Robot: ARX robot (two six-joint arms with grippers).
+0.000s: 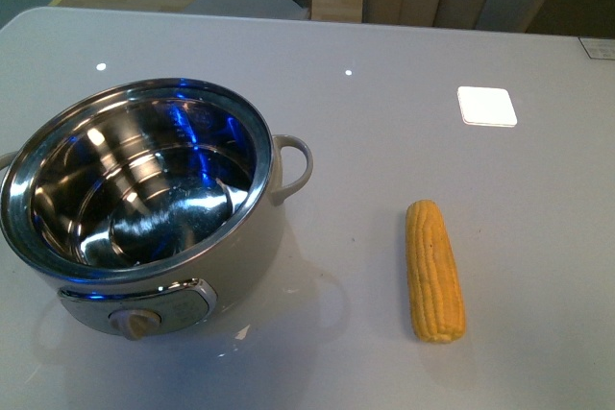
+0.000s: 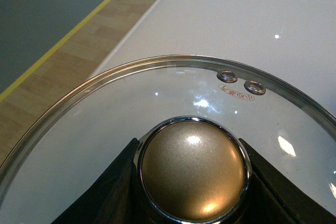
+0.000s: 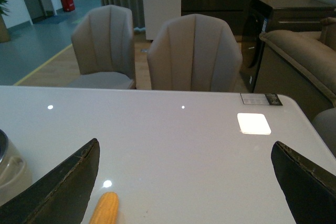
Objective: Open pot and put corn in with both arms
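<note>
1. Pot: lid off, steel inside bare. You'll find it twd near-left corner of desk, dial facing near edge, one loop handle on the corn's side
2. Corn: lies flat twd near edge, right of pot and well apart from it. It runs lengthwise near-to-far, tapered end twd far edge
3. Glass lid: w/ your left arm, out of front view; a desk edge and wood floor show behind it
4. Left gripper: fingers pressed on either side of lid's gold knob, pinching it
5. Right gripper: fingers spread wide, nothing btwn them. It hangs over desk; one end of corn shows by one finger in its wrist view
6. Misc: bright white square twd far-right corner; 2 chairs beyond far edge
</note>
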